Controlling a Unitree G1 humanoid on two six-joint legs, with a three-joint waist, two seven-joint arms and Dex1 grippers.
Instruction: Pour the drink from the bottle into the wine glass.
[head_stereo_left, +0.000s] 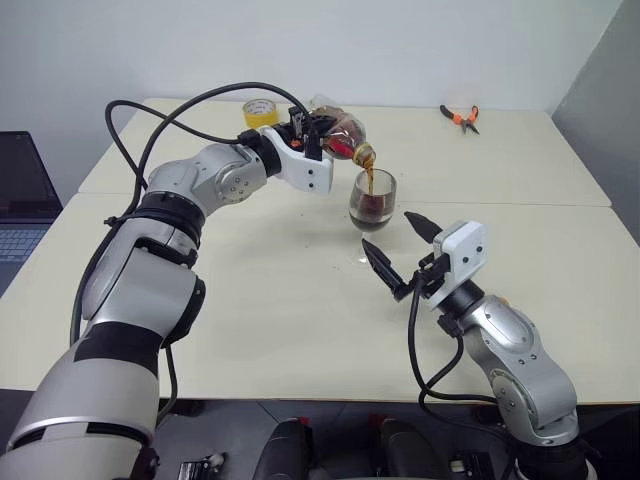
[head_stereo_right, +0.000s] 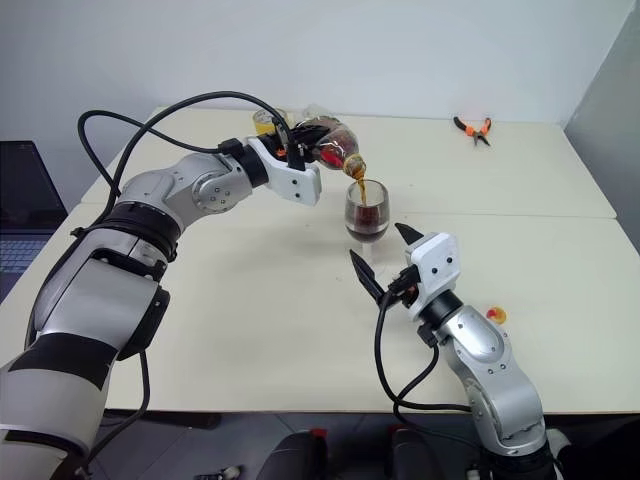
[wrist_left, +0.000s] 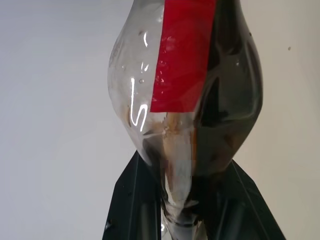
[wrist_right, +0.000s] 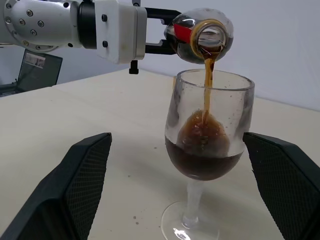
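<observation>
step: pouring, mid-table | left gripper (head_stereo_left: 318, 132) clamped on tilted bottle (head_stereo_left: 342, 132), drink (wrist_right: 206, 95) streaming into wine glass (wrist_right: 207, 150) | right gripper (head_stereo_left: 400, 252) spread, empty | next: right bottle before overfill

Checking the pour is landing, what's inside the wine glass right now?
Dark drink fills the bottom of the wine glass, with a thin stream falling in from the tilted bottle. Foam hides only the middle of the liquid's surface.

Two head cams up high, facing forward and down over pale cream surface (head_stereo_left: 300, 300), both sharing same scene, slightly offset. Left wrist cam super close, clear plastic bottle with red label (wrist_left: 185, 100) right at lens. Right wrist cam low, near surface, facing clear stemmed wine glass (wrist_right: 207, 145) up close, same glass in head views.
</observation>
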